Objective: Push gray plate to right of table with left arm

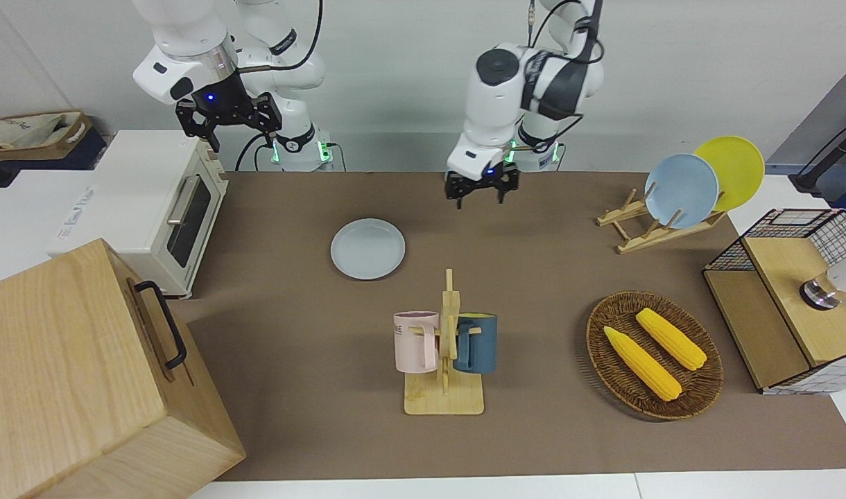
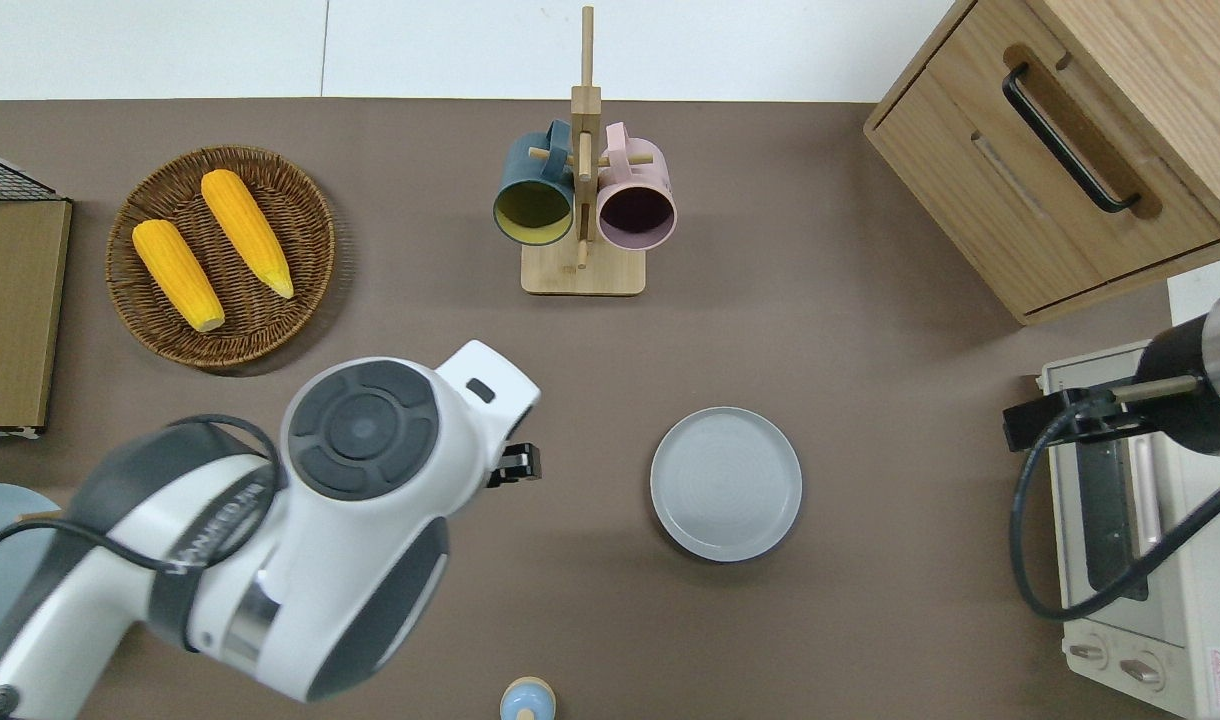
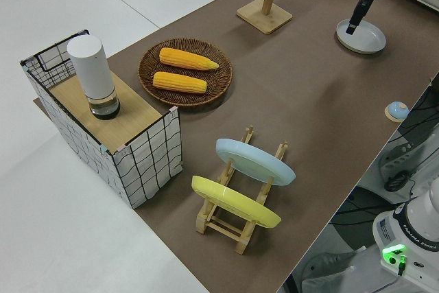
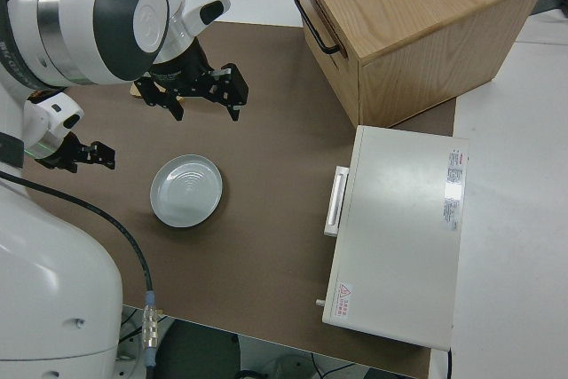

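Note:
The gray plate (image 1: 367,248) lies flat on the brown table (image 1: 534,277), nearer to the robots than the mug rack; it also shows in the overhead view (image 2: 725,482) and the right side view (image 4: 185,190). My left gripper (image 1: 480,197) is open and empty, raised over bare table, apart from the plate and toward the left arm's end from it. In the overhead view only a bit of the left gripper (image 2: 515,466) shows under the arm. My right arm is parked, its gripper (image 1: 230,123) open.
A mug rack (image 1: 444,360) with a pink and a blue mug stands farther out. A basket of corn (image 1: 653,355), a plate rack (image 1: 662,225) with a sky-blue and a yellow plate, a toaster oven (image 1: 159,208), a wooden cabinet (image 1: 83,374) and a wire shelf (image 1: 783,298) ring the table.

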`<action>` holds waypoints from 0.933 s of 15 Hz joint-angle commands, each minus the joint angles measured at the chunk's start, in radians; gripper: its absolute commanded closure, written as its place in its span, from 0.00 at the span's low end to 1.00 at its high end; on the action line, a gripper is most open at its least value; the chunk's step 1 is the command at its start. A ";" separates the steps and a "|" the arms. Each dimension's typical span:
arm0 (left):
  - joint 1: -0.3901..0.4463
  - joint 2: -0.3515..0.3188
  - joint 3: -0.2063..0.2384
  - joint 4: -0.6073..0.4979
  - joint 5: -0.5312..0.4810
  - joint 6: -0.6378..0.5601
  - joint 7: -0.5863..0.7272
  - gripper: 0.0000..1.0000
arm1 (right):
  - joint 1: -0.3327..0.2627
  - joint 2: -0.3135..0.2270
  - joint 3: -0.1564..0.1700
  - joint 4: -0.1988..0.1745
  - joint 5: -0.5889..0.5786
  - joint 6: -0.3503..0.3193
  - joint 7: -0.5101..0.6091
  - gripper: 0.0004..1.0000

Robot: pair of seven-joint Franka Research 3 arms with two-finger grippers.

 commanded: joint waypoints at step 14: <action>0.175 -0.073 0.179 0.251 -0.015 -0.251 0.378 0.00 | -0.019 -0.002 0.016 0.009 0.004 -0.016 0.012 0.02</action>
